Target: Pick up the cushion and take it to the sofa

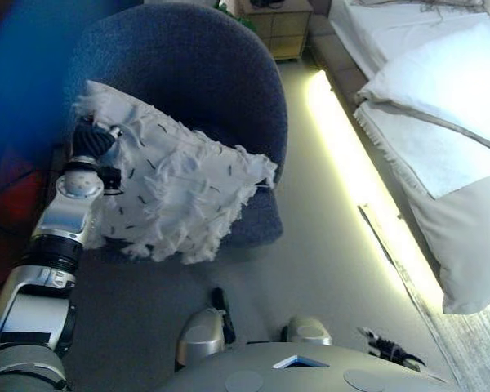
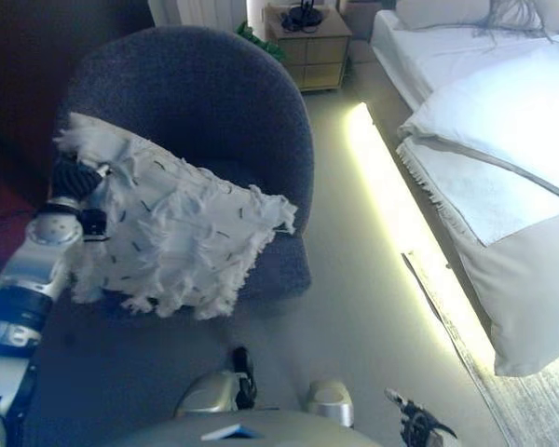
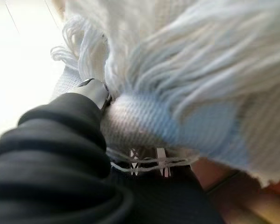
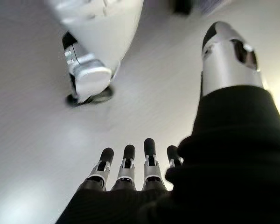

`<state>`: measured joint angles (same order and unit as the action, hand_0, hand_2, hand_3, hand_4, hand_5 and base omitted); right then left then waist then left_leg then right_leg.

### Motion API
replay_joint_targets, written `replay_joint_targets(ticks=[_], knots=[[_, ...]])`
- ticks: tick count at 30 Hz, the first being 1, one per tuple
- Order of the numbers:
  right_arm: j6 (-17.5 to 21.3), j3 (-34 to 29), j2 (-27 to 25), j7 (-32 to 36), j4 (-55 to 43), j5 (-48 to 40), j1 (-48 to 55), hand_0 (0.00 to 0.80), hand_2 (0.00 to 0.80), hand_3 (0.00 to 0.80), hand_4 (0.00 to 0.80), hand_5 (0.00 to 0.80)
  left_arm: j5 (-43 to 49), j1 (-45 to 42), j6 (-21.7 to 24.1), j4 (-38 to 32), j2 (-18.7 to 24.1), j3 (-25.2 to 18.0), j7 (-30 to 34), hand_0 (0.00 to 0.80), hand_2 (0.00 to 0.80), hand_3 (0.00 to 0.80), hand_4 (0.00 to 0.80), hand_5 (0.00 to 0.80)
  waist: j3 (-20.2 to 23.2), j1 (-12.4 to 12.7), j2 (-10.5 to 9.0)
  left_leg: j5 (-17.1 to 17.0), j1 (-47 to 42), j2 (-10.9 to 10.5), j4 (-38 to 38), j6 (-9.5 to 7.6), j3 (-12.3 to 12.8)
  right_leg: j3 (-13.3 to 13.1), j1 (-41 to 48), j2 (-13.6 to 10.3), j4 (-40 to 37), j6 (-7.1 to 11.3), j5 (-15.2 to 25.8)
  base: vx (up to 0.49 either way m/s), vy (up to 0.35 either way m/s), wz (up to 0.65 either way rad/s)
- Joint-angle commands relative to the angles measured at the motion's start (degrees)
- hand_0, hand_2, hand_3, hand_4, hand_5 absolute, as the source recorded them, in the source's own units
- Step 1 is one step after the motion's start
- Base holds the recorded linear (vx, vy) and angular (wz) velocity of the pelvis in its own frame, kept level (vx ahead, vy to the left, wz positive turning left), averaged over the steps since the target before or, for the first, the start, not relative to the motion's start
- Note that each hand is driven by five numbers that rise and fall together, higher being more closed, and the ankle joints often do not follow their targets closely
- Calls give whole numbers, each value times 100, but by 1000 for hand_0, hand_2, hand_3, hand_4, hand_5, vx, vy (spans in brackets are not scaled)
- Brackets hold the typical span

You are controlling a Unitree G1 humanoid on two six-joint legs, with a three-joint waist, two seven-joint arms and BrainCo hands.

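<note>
The left hand (image 1: 94, 140) grips the fringed cushion (image 1: 175, 192) by its left edge, over the blue armchair (image 1: 204, 73); its long axis runs off rightward. The right hand (image 4: 130, 172) hangs low, relaxed, holding nothing.

Right hand (image 4: 177, 186): dark ribbed cover fills the lower right of the frame. Fingers (image 4: 127, 163) stand in a row at lower centre, straight, dark tips up, holding nothing. Thumb (image 4: 228, 56) rises apart at upper right. Pale floor (image 4: 32, 140) lies behind, bare at left.
</note>
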<state>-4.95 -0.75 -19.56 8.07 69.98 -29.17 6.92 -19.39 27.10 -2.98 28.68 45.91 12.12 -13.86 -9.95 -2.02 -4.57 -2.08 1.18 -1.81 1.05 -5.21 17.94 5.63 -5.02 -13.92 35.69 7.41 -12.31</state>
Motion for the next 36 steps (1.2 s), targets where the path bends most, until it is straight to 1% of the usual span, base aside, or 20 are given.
replay_joint_targets(ticks=[1,3,5,6,8,10,11,15,19,20,23,24,25,27,29,30,32,33,35,36], knots=[[-23,179,-226,-169,383,-50,51,0,0,0,0,0,-167,1072,860,-54,58,-267,-97,800,800,800,800,800,439,-211,284,59,444,336,409,267,-523,-35,-255,248,-760,-135,1294,21,-73,28],[35,143,-236,-106,617,-271,-21,0,0,0,0,0,-127,1406,914,-14,-105,90,-253,800,800,800,800,800,327,-329,243,100,439,279,500,335,-760,-267,-551,453,-1574,-111,1428,-48,-136,43],[121,151,-241,8,785,-529,-100,0,0,0,0,0,-118,1651,986,-15,-192,304,-333,800,800,800,800,800,211,-370,178,157,557,247,615,367,-886,-441,-784,541,-2028,-64,1637,-67,-161,67],[163,186,-224,105,923,-776,-188,0,0,0,0,0,-160,1859,1019,-35,-220,476,-355,800,800,800,800,800,108,-427,36,342,591,156,717,362,-985,-576,-1014,526,-2628,68,2042,44,-162,78],[132,154,-204,145,1022,-844,-222,0,0,0,0,0,-237,1929,886,-141,-183,570,-336,800,800,800,800,800,83,-526,-76,617,393,58,730,306,-1053,-648,-1178,553,-3209,234,2328,253,-109,70],[119,96,-195,172,1076,-784,-166,0,0,0,0,0,-281,1874,784,-196,-166,580,-281,800,800,800,800,800,118,-594,-89,783,161,2,714,262,-1082,-669,-1136,572,-3582,323,2478,412,4,41],[100,-17,-160,146,1110,-594,-61,0,0,0,0,0,-315,1764,680,-238,-192,557,-195,800,800,800,800,800,231,-665,-81,913,-122,-60,660,215,-1100,-736,-1078,567,-3793,371,2589,473,36,28],[215,-126,-91,178,1203,-227,95,0,0,0,0,0,-308,1576,589,-214,-288,510,-35,800,800,800,800,800,412,-793,-31,1162,-555,-98,651,192,-1142,-791,-945,503,-3805,372,2656,415,9,49],[210,-120,-82,98,1188,-39,131,0,0,0,0,0,-208,1416,590,-195,-312,419,73,800,800,800,800,800,530,-801,-7,1334,-791,-47,692,219,-1084,-564,-948,387,-3469,353,2556,292,-75,27],[202,-121,-99,83,1199,1,129,0,0,0,0,0,-167,1357,586,-264,-317,369,119,800,800,800,800,800,554,-774,17,1370,-829,-25,694,218,-1045,-468,-916,369,-3329,346,2426,214,-112,-19],[222,-101,-173,89,1252,-39,136,0,0,0,0,0,-217,1183,710,-458,-290,355,195,800,800,800,800,800,569,-801,61,1472,-900,42,836,255,-1061,-459,-982,408,-3098,337,2339,306,-185,-9],[197,-123,-206,90,1261,4,125,0,0,0,0,0,-193,1114,738,-531,-287,347,195,800,800,800,800,800,562,-832,91,1501,-931,81,911,268,-1069,-522,-1004,461,-3006,326,2279,262,-163,-3],[176,-132,-240,100,1272,25,113,0,0,0,0,0,-168,1037,726,-602,-286,331,172,800,800,800,800,800,557,-854,135,1458,-948,130,966,290,-1094,-593,-1013,530,-2921,302,2204,285,-208,0],[123,-118,-317,221,1229,40,111,0,0,0,0,0,-29,801,753,-641,-254,248,88,800,800,800,800,800,529,-922,254,1092,-953,327,1212,419,-1148,-712,-1057,730,-2676,150,2008,244,-215,-2],[83,-101,-354,209,1161,135,107,0,0,0,0,0,-34,722,792,-574,-227,181,-22,800,800,800,800,800,497,-959,313,809,-843,431,1678,541,-1225,-694,-1023,819,-2612,-28,1862,201,-196,-1],[66,-58,-383,160,1147,54,78,0,0,0,0,0,-60,677,772,-569,-248,84,-31,800,800,800,800,800,484,-943,366,566,-748,462,1940,636,-1305,-663,-972,868,-2588,-123,1774,180,-168,-1],[57,-32,-464,164,1103,-95,45,0,0,0,0,0,-121,602,768,-566,-275,5,-108,800,800,800,800,800,411,-905,427,95,-372,554,2456,782,-1340,-610,-838,923,-2521,-290,1602,146,-118,4],[92,-59,-504,224,1087,-84,47,0,0,0,0,0,-146,599,782,-536,-294,-31,-144,800,800,800,800,800,351,-882,427,32,-144,525,2595,803,-1389,-607,-753,889,-2533,-325,1569,137,-49,9],[135,-46,-560,293,999,-67,18,0,0,0,0,0,-149,579,897,-431,-287,-140,-198,800,800,800,800,800,208,-808,485,-91,79,458,2221,845,-1509,-615,-582,866,-2588,-306,1509,78,56,-8],[136,-13,-607,299,966,-136,-47,0,0,0,0,0,-180,623,960,-413,-237,-171,-208,800,800,800,800,800,120,-759,527,-146,127,439,1803,842,-1520,-616,-521,873,-2648,-288,1503,-32,122,-22]])
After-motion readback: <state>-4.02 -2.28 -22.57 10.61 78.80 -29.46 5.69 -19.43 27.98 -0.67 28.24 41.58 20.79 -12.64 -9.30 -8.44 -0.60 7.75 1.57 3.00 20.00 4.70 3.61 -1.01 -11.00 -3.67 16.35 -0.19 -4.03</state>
